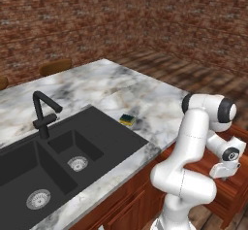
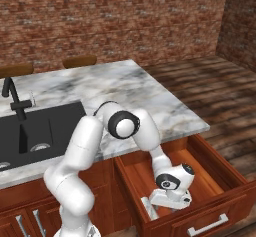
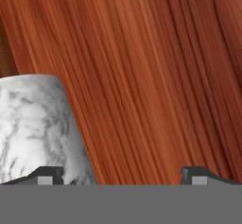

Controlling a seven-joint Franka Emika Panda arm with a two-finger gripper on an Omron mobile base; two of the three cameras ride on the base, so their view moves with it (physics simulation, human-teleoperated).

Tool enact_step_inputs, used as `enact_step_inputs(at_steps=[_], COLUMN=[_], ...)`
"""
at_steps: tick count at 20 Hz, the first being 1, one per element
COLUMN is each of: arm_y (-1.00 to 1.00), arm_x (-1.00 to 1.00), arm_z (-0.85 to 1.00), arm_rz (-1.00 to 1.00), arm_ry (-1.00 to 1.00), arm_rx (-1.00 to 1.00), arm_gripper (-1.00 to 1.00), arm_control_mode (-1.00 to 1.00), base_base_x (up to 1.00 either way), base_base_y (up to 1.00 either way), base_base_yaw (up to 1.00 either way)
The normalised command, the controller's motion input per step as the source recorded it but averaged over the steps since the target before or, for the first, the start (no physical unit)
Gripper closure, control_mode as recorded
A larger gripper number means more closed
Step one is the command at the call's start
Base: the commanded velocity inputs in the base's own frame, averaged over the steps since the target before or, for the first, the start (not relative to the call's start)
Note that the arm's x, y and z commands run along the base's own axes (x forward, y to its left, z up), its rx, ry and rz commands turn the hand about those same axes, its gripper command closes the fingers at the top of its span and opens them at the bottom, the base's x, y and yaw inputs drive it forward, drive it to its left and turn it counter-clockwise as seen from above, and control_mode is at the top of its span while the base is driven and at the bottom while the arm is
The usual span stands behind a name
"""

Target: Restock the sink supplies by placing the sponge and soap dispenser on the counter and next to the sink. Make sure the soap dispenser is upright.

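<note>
From the left base view the white arm folds over itself at the near right, elbow high beside the counter (image 1: 97,86), wrist bent down past the counter's edge into the open drawer (image 1: 237,188). The gripper (image 1: 224,172) hangs low there, too small to read its fingers. The sponge (image 1: 128,120) lies flat on the marble just right of the sink (image 1: 63,156), near its far right corner. The faucet (image 1: 43,115) stands behind the basins. The drawer is cut off by the frame.

From the right base view the arm arches from the near left, over the counter's front edge (image 2: 165,121), and down into the pulled-out drawer (image 2: 215,181). The gripper (image 2: 165,200) points at the drawer floor, and a pale thing just left of it, the soap dispenser (image 2: 148,207), lies partly hidden by the hand. Part of the sink (image 2: 45,126) and the faucet (image 2: 14,101) show at far left, the arm covering the sponge's spot.

In the hand view the two fingertips (image 3: 45,175) stand wide apart, jaws open, holding nothing. The grey-white soap dispenser (image 3: 35,124) sits by the left tip on the drawer's wood (image 3: 156,76), its pump cut off.
</note>
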Motion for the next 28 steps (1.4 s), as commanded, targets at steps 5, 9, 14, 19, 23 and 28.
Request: enact_step_inputs(at_steps=[5, 9, 14, 19, 23, 28], arm_y=[0.12, 0.06, 0.26, 0.01, 0.0, 0.0], arm_x=[0.0, 0.0, 0.01, 0.08, 0.0, 0.0], arm_z=[0.51, 0.3, 0.0, -0.01, -0.06, -0.27], arm_rz=[0.0, 0.0, 0.0, 0.02, 0.05, 0.06], arm_ry=[-0.01, 0.0, 0.0, 0.0, 0.0, 0.0], arm_rx=[0.0, 0.0, 0.0, 0.04, 0.05, 0.02], arm_gripper=[-1.0, -1.0, -1.0, -1.0, -1.0, -1.0], arm_control_mode=[-1.0, -1.0, -1.0, -1.0, -1.0, -1.0], base_base_x=[0.0, 0.0, 0.0, 0.0, 0.0, 0.0], base_base_y=[0.0, 0.0, 0.0, 0.0, 0.0, 0.0], base_base_yaw=[0.0, 0.0, 0.0, 0.0, 0.0, 0.0])
